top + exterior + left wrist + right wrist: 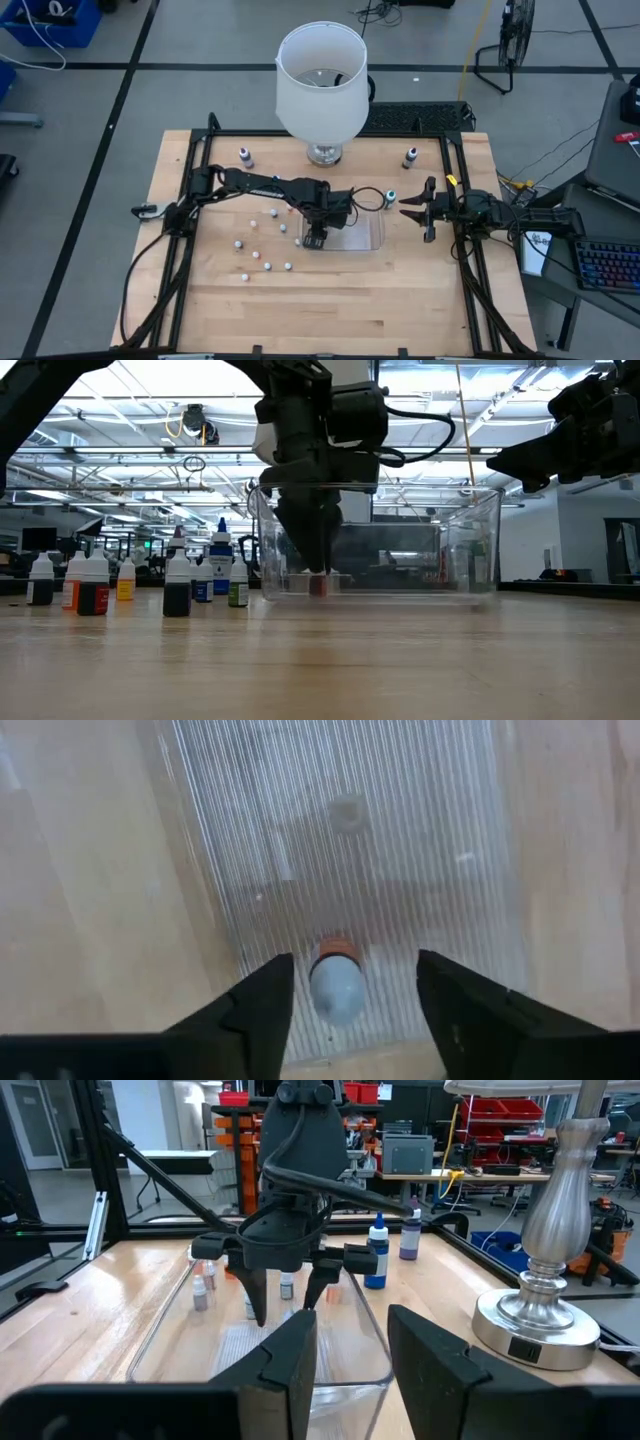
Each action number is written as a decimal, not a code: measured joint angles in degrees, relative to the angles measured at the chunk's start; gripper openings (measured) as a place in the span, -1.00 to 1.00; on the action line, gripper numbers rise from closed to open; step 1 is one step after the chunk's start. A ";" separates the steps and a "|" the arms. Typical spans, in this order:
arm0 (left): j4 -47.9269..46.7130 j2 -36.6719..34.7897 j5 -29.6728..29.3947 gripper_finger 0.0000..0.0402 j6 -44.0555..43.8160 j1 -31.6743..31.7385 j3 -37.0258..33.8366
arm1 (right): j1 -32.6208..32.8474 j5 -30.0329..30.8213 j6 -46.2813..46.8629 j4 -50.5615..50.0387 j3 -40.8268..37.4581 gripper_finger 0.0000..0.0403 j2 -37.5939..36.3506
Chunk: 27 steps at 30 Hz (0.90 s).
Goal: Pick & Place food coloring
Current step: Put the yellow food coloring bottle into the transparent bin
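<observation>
Near the high view's centre, left gripper (315,240), fingers spread, releases a bottle (336,982) inside the tub (365,238); next, lift clear.

Two arms work over the desk (330,310) — with one clear tub (365,236) and one lamp (321,82) on it. About a dozen small food coloring bottles (258,253) show — one of them inside the tub.
</observation>
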 joint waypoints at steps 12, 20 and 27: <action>-1.68 -7.99 -1.27 0.15 -1.77 -0.15 2.08 | 0.00 -0.01 0.00 -0.02 -0.01 -0.43 0.02; -11.57 -19.70 -14.51 0.07 -5.77 2.05 -0.50 | 0.00 0.01 0.00 0.00 0.00 -0.43 0.02; -2.36 -28.95 -13.05 0.01 -7.51 7.16 -16.55 | 0.00 0.00 0.00 -0.06 0.00 -0.43 0.00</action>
